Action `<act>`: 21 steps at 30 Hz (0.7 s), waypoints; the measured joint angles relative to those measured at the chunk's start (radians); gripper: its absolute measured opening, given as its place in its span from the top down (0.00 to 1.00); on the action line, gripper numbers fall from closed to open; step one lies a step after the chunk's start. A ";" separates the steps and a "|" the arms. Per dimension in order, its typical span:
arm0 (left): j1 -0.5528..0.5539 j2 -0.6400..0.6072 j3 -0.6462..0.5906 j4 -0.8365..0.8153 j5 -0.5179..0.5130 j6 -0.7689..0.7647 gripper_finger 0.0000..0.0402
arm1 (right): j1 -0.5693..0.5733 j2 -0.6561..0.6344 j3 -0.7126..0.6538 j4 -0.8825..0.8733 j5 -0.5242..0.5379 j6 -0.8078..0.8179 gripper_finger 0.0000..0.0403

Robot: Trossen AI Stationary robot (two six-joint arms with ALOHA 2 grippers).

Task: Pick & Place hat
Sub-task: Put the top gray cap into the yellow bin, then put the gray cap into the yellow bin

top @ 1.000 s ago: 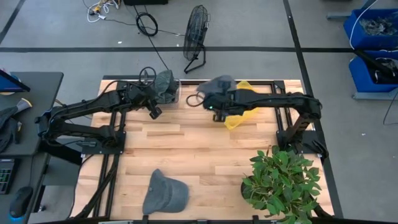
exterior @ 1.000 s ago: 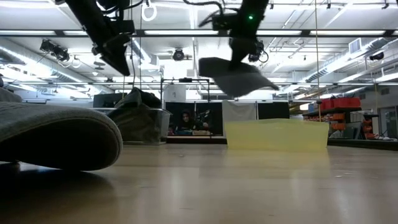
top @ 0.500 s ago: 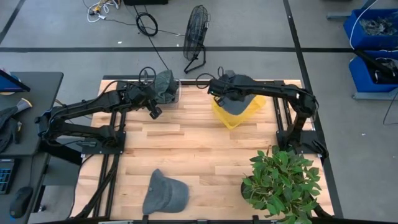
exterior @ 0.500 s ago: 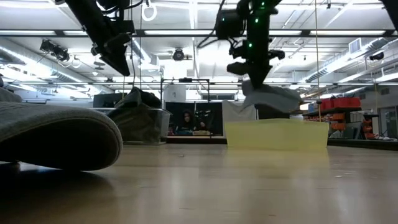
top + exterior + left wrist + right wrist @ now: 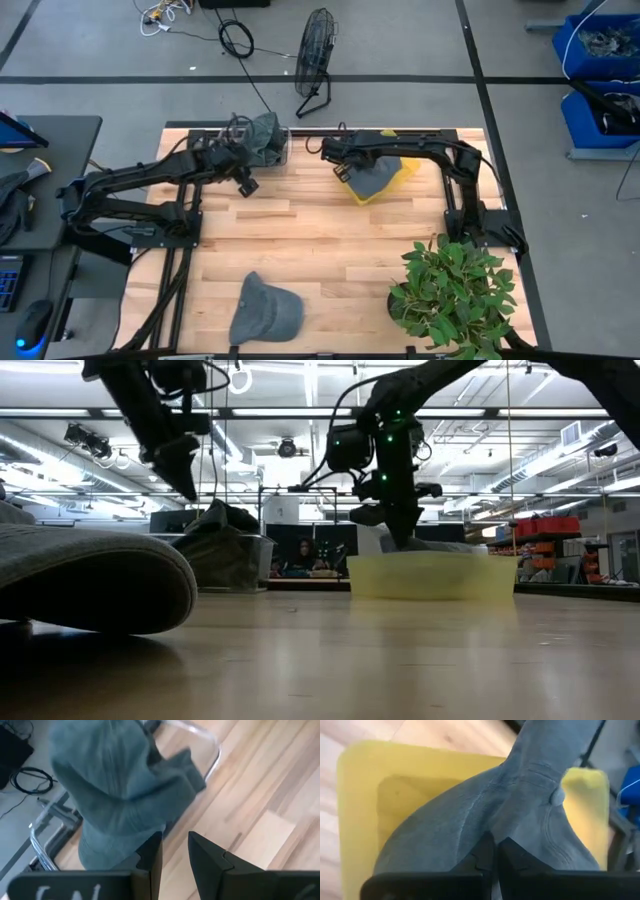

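A grey hat (image 5: pixel 372 180) lies in the yellow bin (image 5: pixel 400 168), with my right gripper (image 5: pixel 345 166) shut on it; the right wrist view shows hat (image 5: pixel 485 815) and bin (image 5: pixel 360 780) close up. In the low view this gripper (image 5: pixel 400 528) reaches down to the bin's rim (image 5: pixel 430 572). My left gripper (image 5: pixel 246 182) hovers narrowly open over the table, near a clear bin (image 5: pixel 283 150) of grey hats (image 5: pixel 120 785), touching nothing. Another grey hat (image 5: pixel 265 312) rests on the table near its near edge. My right gripper pinches a raised fold of the hat's crown (image 5: pixel 495 827) between its two shut fingers, coming from above and pointing down. The hat rests in the yellow bin, with its top button (image 5: pixel 559 797) showing beyond the fingers and its cloth slack.
A potted plant (image 5: pixel 455 295) stands at the table's near right corner. The clear bin (image 5: pixel 225 555) sits at the far left of the table. The near hat (image 5: pixel 90 585) fills the low view's left foreground. Bare wood lies in the table's middle (image 5: pixel 320 240).
My right gripper carried the hat from high beside the yellow bin to over it, then came down, and the hat now lies inside. The bin slid slightly toward the table's left. My left gripper dropped a little near the clear bin.
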 joint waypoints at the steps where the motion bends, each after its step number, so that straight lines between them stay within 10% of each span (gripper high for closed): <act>1: 0.000 0.000 -0.012 0.000 0.000 0.000 0.76 | -0.001 0.000 0.000 -0.008 -0.016 0.001 0.96; 13: -0.001 0.000 -0.065 0.045 0.016 -0.027 0.76 | 0.000 -0.069 0.000 -0.065 -0.058 -0.066 0.78; 21: -0.026 0.000 -0.065 0.207 0.309 0.078 0.76 | 0.008 -0.143 0.000 -0.086 -0.320 -0.339 0.71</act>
